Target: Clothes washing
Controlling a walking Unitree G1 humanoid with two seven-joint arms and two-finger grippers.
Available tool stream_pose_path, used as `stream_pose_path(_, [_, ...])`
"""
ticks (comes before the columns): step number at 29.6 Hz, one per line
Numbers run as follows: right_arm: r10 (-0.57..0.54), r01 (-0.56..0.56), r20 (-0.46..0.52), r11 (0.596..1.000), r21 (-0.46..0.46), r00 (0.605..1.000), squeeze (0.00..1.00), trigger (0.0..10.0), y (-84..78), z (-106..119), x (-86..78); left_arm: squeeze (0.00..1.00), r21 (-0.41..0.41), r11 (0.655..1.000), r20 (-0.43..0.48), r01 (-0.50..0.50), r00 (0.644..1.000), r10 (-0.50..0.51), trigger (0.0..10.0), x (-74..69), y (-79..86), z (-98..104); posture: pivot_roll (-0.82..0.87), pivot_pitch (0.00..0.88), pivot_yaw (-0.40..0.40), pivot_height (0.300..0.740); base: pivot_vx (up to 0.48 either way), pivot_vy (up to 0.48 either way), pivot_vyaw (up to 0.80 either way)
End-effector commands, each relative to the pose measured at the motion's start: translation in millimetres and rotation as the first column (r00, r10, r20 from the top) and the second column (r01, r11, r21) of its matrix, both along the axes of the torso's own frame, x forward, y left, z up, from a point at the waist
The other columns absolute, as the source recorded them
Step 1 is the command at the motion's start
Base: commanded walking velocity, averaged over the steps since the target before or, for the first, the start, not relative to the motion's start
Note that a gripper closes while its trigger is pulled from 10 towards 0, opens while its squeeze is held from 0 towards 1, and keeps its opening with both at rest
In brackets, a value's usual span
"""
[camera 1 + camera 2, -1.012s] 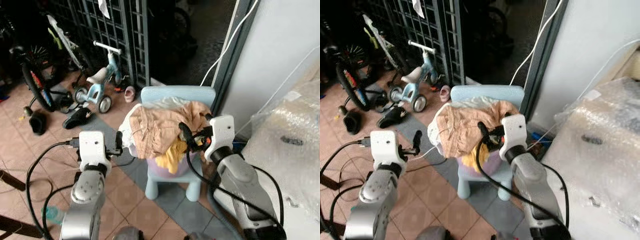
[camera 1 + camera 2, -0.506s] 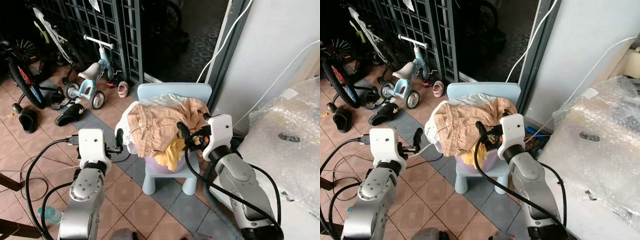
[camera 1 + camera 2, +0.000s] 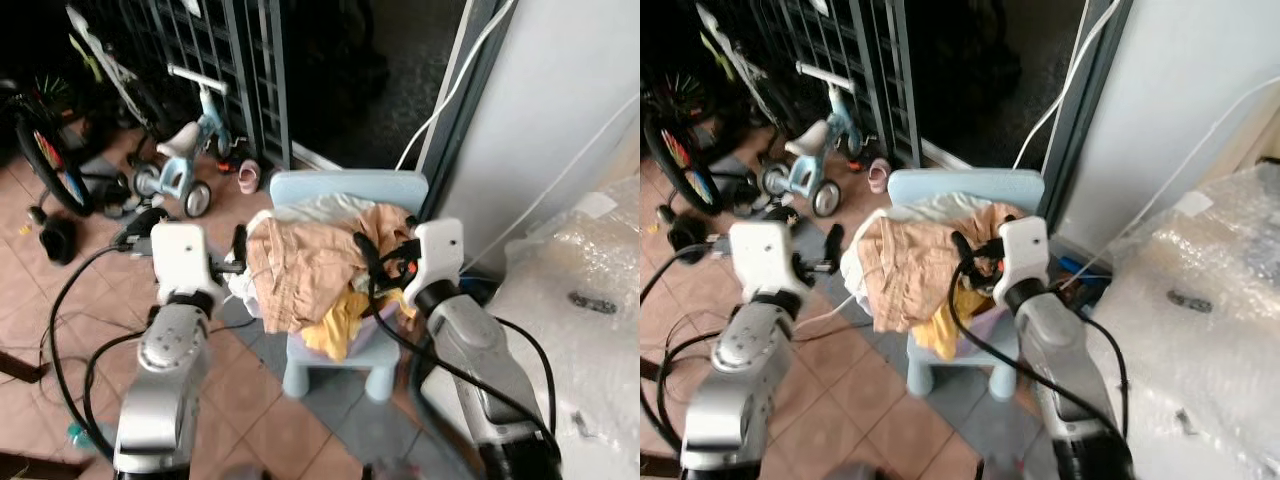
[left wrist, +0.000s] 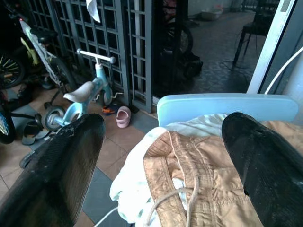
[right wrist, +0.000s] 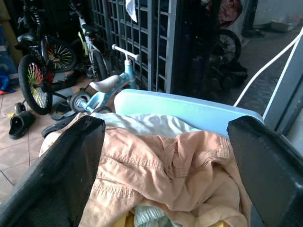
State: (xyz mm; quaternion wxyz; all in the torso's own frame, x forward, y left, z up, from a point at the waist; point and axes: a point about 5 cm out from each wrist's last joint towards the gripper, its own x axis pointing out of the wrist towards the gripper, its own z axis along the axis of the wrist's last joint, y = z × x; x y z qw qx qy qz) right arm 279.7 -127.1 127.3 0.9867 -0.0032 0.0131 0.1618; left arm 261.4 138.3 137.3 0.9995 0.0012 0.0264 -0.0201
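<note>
Both claws now flank the laundry pile (image 3: 320, 275).

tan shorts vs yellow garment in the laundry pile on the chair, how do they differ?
The tan drawstring shorts lie spread across the top of the pile, while the yellow garment hangs beneath them, spilling over the front edge. The shorts show most of their surface, with seams and a waist cord; the yellow garment is mostly covered, its type unclear. Both sit in the same heap on the pale blue plastic child's chair, between the left gripper and right gripper.
</note>
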Motion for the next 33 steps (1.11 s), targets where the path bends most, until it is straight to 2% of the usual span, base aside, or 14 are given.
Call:
stream_pose_path(1, [0.022,-0.022,-0.003,1.0,0.011,1.0,0.0,10.0,5.2,-0.1,2.0,0.0,0.022,1.0,-0.011,-0.003,1.0,0.003,10.0,0.2,1.2,-4.3,-0.01,0.0,-0.025,0.74,0.0,0.0,0.0])
stream_pose_path(4, [0.021,-0.021,-0.001,1.0,0.008,1.0,0.0,10.0,6.7,1.7,7.6,0.0,0.034,0.999,-0.023,-0.037,0.999,0.038,10.0,0.9,8.2,-7.9,-0.02,0.0,-0.022,0.74,0.0,0.0,0.0])
stream_pose_path(6, [0.014,-0.014,0.036,1.0,0.017,0.999,0.0,10.0,6.9,11.5,13.1,0.0,0.023,0.998,-0.031,-0.057,0.998,0.057,10.0,8.6,13.8,-7.3,-0.06,0.0,0.004,0.74,0.0,0.0,0.0])
stream_pose_path(9, [-0.006,0.006,0.036,1.0,-0.007,0.999,0.0,10.0,3.9,6.8,13.6,0.0,0.028,0.999,-0.039,-0.04,0.998,0.041,10.0,12.9,12.2,-12.8,-0.08,0.0,0.012,0.74,0.0,0.0,0.0])
stream_pose_path(10, [-0.052,0.052,0.03,0.999,0.008,0.998,0.0,10.0,-1.6,4.9,13.5,0.0,0.027,0.999,-0.043,-0.023,0.999,0.024,10.0,19.0,8.8,-14.9,-0.09,0.0,0.017,0.74,0.0,0.0,0.0])
stream_pose_path(12, [-0.069,0.067,0.028,0.997,0.043,0.997,0.0,10.0,-4.2,7.8,11.2,0.0,0.014,1.0,-0.021,-0.01,1.0,0.011,10.0,26.0,3.8,-7.8,-0.09,0.0,0.028,0.74,0.0,0.0,0.0])
stream_pose_path(15, [-0.047,0.047,0.028,0.999,0.011,0.998,0.0,10.0,-3.4,3.1,8.0,0.0,0.017,1.0,-0.025,-0.007,1.0,0.008,10.0,24.5,1.4,-10.3,-0.08,0.0,0.029,0.74,0.0,0.0,0.0])
stream_pose_path(19, [-0.065,0.064,0.011,0.997,0.031,0.998,0.0,10.0,-4.6,0.3,8.4,0.0,0.002,1.0,-0.028,-0.006,1.0,0.006,10.0,21.0,2.7,-11.9,-0.08,0.0,0.02,0.74,0.0,0.0,0.0])
stream_pose_path(20, [-0.06,0.06,0.011,0.998,0.033,0.998,0.0,10.0,-2.8,-0.4,8.8,0.0,0.024,1.0,-0.039,-0.013,0.999,0.014,10.0,19.0,5.5,-15.1,-0.08,0.0,0.015,0.74,0.0,0.0,0.0])
stream_pose_path(24, [-0.03,0.031,-0.032,0.999,0.031,0.999,0.0,10.0,2.3,-8.3,3.9,0.0,0.01,0.999,-0.058,-0.048,0.997,0.049,10.0,8.0,13.1,-23.1,-0.05,0.0,-0.015,0.74,0.0,0.0,0.0])
stream_pose_path(25, [-0.012,0.013,-0.063,1.0,0.01,0.998,0.0,10.0,4.7,-14.9,1.6,0.0,0.009,0.998,-0.075,-0.062,0.995,0.063,10.0,0.9,17.2,-27.5,-0.04,0.009,-0.033,0.74,0.259,0.0,0.0])
stream_pose_path(28, [0.005,-0.004,-0.099,1.0,0.0,0.995,0.0,10.0,6.8,-22.6,-2.3,0.0,0.013,0.997,-0.099,-0.079,0.992,0.08,10.0,-7.8,21.1,-33.8,-0.03,0.024,-0.046,0.74,0.274,0.0,0.0])
stream_pose_path(31, [0.023,-0.031,-0.188,0.999,-0.035,0.982,0.0,10.0,11.7,-38.3,-9.2,0.0,0.029,0.994,-0.131,-0.104,0.986,0.107,10.0,-22.4,27.7,-40.2,-0.02,0.05,-0.051,0.74,0.3,0.0,0.0])
stream_pose_path(33, [0.026,-0.029,-0.219,1.0,-0.011,0.975,0.0,10.0,14.9,-42.7,-13.5,0.0,0.031,0.993,-0.144,-0.11,0.983,0.114,10.0,-30.2,31.1,-41.8,-0.01,0.071,-0.043,0.74,0.307,0.0,0.0])
